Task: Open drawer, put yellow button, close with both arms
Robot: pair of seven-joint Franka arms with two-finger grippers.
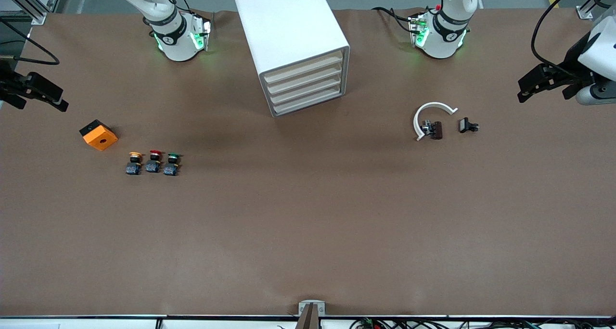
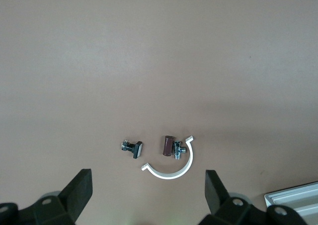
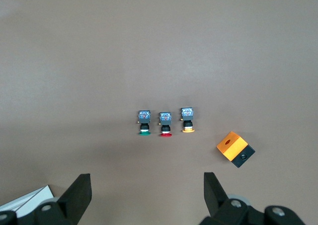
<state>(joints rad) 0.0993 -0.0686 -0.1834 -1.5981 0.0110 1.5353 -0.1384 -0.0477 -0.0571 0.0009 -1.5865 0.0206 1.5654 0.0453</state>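
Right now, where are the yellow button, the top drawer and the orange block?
yellow button [image 1: 135, 155]: front view, on its round cap.
top drawer [image 1: 302, 70]: front view, middle of its beige front.
orange block [image 3: 231, 145]: right wrist view, on its orange face.

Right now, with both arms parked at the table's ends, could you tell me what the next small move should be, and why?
Probably bring the left gripper, open and empty at its end of the table, toward the drawer: all four drawers look shut, so the yellow button cannot go in yet. The right gripper waits, open.
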